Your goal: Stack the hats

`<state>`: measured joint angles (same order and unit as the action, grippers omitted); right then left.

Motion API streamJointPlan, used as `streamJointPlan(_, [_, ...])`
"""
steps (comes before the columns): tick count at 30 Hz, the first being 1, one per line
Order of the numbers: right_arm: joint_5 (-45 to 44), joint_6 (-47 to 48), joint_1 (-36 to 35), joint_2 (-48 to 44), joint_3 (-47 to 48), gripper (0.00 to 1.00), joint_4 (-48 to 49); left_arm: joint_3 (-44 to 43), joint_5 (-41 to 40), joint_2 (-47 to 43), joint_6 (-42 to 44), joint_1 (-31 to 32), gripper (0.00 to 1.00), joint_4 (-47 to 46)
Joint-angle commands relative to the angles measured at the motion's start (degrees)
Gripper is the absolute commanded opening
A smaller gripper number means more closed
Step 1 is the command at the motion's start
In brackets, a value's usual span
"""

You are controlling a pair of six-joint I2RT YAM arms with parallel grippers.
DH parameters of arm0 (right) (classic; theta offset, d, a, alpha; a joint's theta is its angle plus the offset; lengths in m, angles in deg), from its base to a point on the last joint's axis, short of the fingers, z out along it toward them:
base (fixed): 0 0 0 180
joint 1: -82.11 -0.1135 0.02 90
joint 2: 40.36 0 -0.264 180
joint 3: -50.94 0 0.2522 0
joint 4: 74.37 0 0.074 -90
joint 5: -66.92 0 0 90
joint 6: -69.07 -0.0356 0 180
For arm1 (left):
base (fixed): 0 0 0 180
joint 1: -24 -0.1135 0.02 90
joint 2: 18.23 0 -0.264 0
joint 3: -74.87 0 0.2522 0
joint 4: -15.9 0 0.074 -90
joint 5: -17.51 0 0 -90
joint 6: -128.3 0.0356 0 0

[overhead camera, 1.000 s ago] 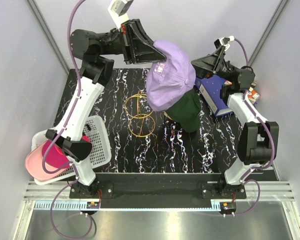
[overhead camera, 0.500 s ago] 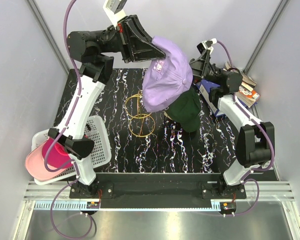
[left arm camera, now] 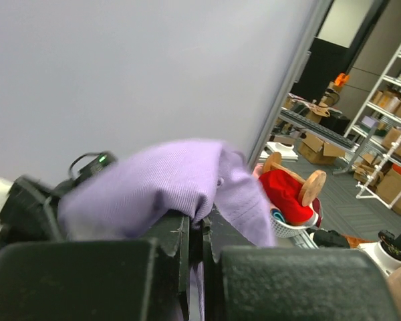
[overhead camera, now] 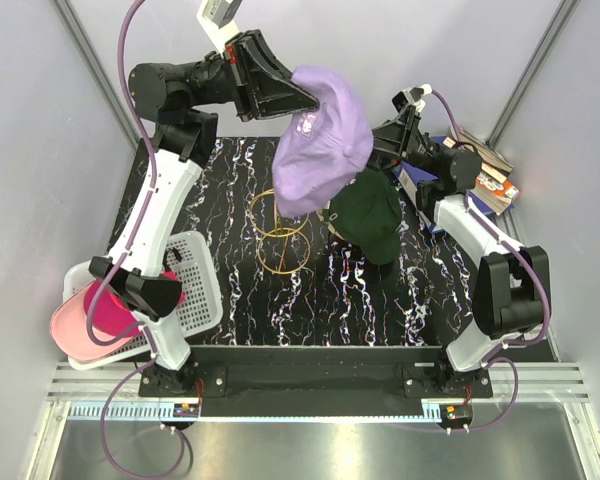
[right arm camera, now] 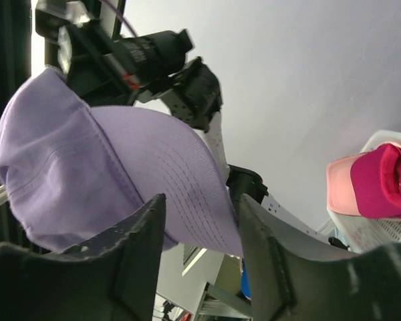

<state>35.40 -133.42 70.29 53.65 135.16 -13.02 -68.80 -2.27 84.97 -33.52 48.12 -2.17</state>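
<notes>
Your left gripper [overhead camera: 302,98] is raised at the far side of the table [overhead camera: 380,300]. Its jaws are pinched narrow on the crown fabric of the lavender cap [overhead camera: 320,140]. In the left wrist view the purple cloth bunches over the closed fingertips and drapes off both sides. The cap hangs clear of the table.

The jaws of your right gripper [overhead camera: 385,138] stand partway apart at the cap's far-right edge. The stitched lavender brim sits in the gap between the two fingers [right arm camera: 130,254]. They are not clamped on it.

- Below the right jaws, under the hanging cap: dark green cap [overhead camera: 370,215], lying on the table.
- Just beside it, on the left-gripper side: gold wire ring frame [overhead camera: 280,225].
- Well away from both sets of jaws, by the left arm's base: white mesh basket [overhead camera: 195,290] holding the light pink cap [overhead camera: 72,328] and magenta cap [overhead camera: 105,305].
</notes>
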Motion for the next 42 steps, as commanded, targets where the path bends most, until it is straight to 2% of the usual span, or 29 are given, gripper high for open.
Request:
streamJointPlan(1, [-4.42, -1.77, -0.58, -4.54, 0.82, 0.51, 14.80, 4.91, -1.48, -3.79, 0.53, -2.23, 0.00, -3.93])
streamJointPlan(8, [-4.51, -2.47, -0.58, -4.54, 2.49, 0.40, 14.71, 6.86, -2.10, -4.06, 0.27, -3.46, 0.00, -5.43])
streamJointPlan(18, [-2.58, -3.26, -0.84, -4.46, 7.24, 0.35, 14.71, 11.07, -5.79, -4.15, 2.46, -4.69, 0.00, -5.52])
streamJointPlan(19, [-2.32, -3.27, -0.93, -4.46, 7.67, 0.32, 14.71, 11.51, -5.97, -4.06, 2.73, -4.78, 0.00, -5.26])
streamJointPlan(20, [-2.32, -3.53, -0.93, -4.28, 7.77, 0.21, 14.71, 12.13, -5.97, -4.32, 3.25, -5.31, 0.00, -4.91])
streamJointPlan(23, [-3.01, -3.53, -0.93, -4.37, 6.37, 0.00, 14.71, 16.95, -5.79, -5.72, 3.43, -8.02, 0.00, -4.29])
streamJointPlan(26, [-4.51, -2.83, -1.02, -4.11, 3.82, 0.00, 14.45, 26.35, -5.70, -8.96, 5.79, -12.49, 0.00, -1.84])
streamJointPlan(28, [-6.17, -1.17, -0.93, -4.11, 1.19, 0.00, 11.57, 33.97, -5.62, -11.77, 8.60, -15.58, 0.00, 3.58])
streamJointPlan(30, [-6.71, 1.38, -0.93, -4.89, -0.40, 0.00, 8.23, 37.96, -5.09, -13.28, 14.40, -16.91, 0.00, 8.52])
streamJointPlan(32, [-6.36, 7.70, -1.02, -6.90, -1.90, 0.00, -0.54, 41.92, -5.09, -15.04, 20.62, -18.05, 0.00, 16.69])
streamJointPlan(35, [-7.41, 16.93, -0.93, -10.16, -4.09, 0.00, -16.98, 44.73, -6.14, -16.10, 28.88, -19.28, 0.00, 27.76])
streamJointPlan(40, [-13.28, 21.34, -1.19, -13.33, -9.88, 0.00, -28.85, 45.36, -9.57, -16.19, 39.80, -22.70, 0.00, 44.46])
streamJointPlan(42, [-14.96, 22.83, -1.63, -15.00, -10.86, 0.00, -33.16, 45.79, -9.57, -15.75, 40.52, -23.76, 0.00, 46.68])
